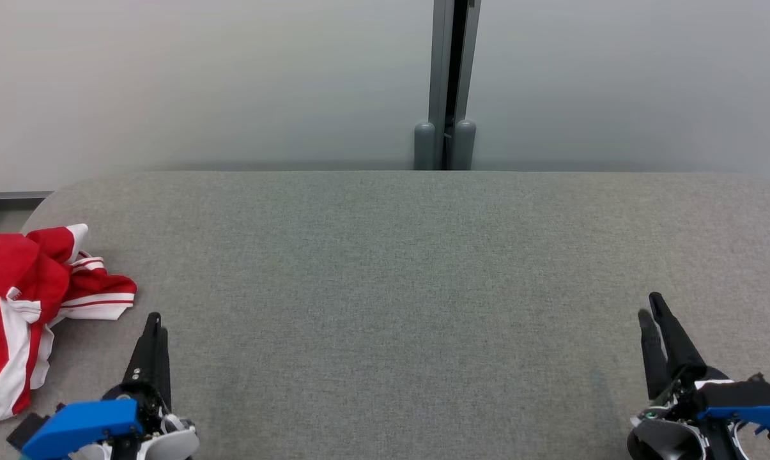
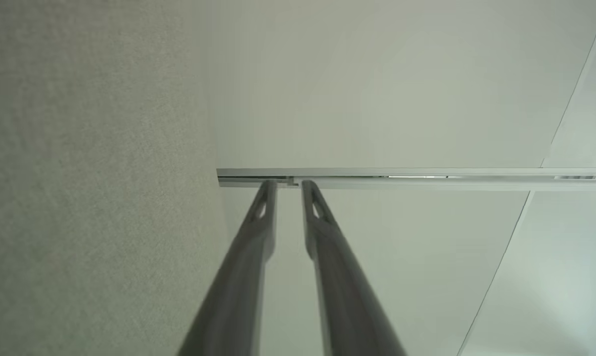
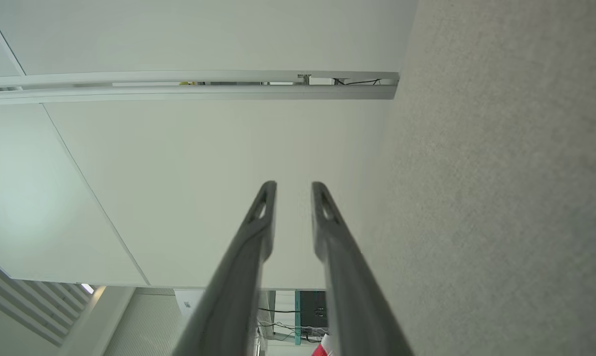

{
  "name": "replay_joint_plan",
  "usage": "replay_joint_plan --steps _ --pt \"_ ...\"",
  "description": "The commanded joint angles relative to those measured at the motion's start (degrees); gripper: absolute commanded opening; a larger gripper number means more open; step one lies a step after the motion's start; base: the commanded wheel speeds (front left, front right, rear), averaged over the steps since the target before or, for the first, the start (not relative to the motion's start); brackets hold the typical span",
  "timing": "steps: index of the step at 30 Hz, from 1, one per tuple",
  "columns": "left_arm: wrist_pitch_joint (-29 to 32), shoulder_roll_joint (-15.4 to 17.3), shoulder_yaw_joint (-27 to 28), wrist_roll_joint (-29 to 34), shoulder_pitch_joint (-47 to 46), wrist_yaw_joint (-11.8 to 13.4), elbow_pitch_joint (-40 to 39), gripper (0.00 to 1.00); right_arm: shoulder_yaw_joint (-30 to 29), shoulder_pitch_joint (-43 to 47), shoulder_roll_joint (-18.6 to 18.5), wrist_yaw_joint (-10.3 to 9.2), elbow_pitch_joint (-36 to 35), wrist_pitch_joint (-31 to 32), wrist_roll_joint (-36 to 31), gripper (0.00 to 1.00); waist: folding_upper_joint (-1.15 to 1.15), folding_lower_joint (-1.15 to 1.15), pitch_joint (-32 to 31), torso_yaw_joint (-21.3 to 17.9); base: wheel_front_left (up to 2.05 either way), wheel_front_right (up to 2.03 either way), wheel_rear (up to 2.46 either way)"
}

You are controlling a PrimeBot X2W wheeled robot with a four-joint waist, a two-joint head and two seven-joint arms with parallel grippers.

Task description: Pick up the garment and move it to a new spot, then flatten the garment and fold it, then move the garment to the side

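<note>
The crumpled red-and-white garment [image 1: 20,306] lay at the table's [image 1: 385,275] left edge, just left of and slightly beyond the left end effector [image 1: 153,318], far nearer it than the right end effector [image 1: 648,305]; both stood narrowly parted, holding nothing

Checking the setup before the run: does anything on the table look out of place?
Only the red-and-white garment: it lies crumpled in a heap at the left edge of the table, not flattened or folded. Nothing else stands out.
</note>
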Motion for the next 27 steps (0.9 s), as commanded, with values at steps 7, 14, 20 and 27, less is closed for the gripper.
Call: replay_joint_plan --steps 7,14,20,27 --pt "-2.1 0.4 -0.8 3.8 -0.4 0.0 0.6 1.0 1.1 -0.2 -1.0 0.01 -0.5 -1.9 -2.7 1.0 0.0 0.0 0.1 -0.1 0.0 0.0 0.0" --pt "-4.0 0.5 -1.2 13.2 -1.1 0.0 0.7 1.0 2.0 -0.9 -2.0 0.01 0.1 -4.0 -10.2 1.0 0.0 0.0 0.2 -0.3 0.0 0.0 0.0" --pt "-5.5 0.8 -2.5 22.0 -1.3 0.1 0.8 1.0 2.1 -1.1 -2.2 0.02 0.1 -5.5 -17.6 1.0 0.0 0.0 0.3 -0.3 0.0 0.0 0.0" --pt "-6.9 0.8 -3.1 29.0 -1.2 0.7 1.2 1.0 2.8 -1.1 -2.1 0.02 0.9 -7.0 -24.6 1.0 0.0 0.0 0.4 -0.4 0.0 0.0 0.0"
